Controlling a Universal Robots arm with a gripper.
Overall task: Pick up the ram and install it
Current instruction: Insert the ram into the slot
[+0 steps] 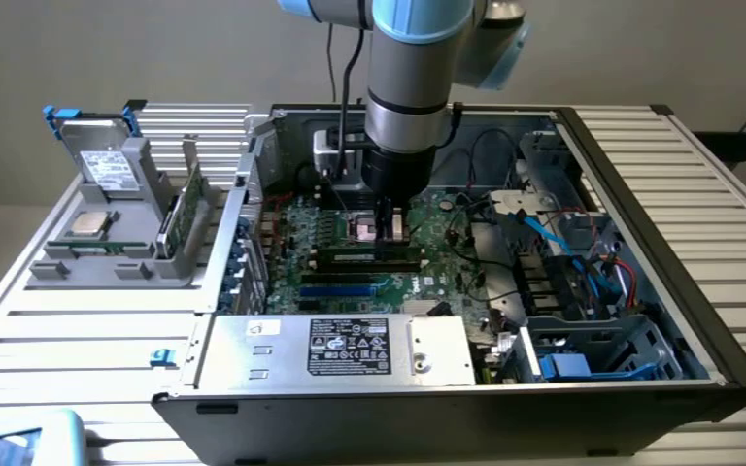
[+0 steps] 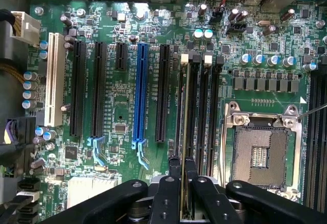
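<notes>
The pincer (image 2: 183,169) pinches the ram (image 2: 185,111) by its thin edge, jaws nearly together, low over the motherboard (image 1: 347,282), mid-frame in the exterior view. Pickup is done. The ram stands on edge in a slot beside the socket (image 2: 260,152) — fully seated or not, I cannot tell. Its long axis follows the slot, the exterior view's left to right.

It looked like a robotics lab or workshop: an open computer case (image 1: 451,427) lay on a slatted aluminium bench (image 1: 75,340), its motherboard (image 2: 117,106) bared, a grey parts fixture (image 1: 140,184) stood near the bench's edge at the exterior view's left, and a robot arm (image 1: 410,97) hung over the case.
</notes>
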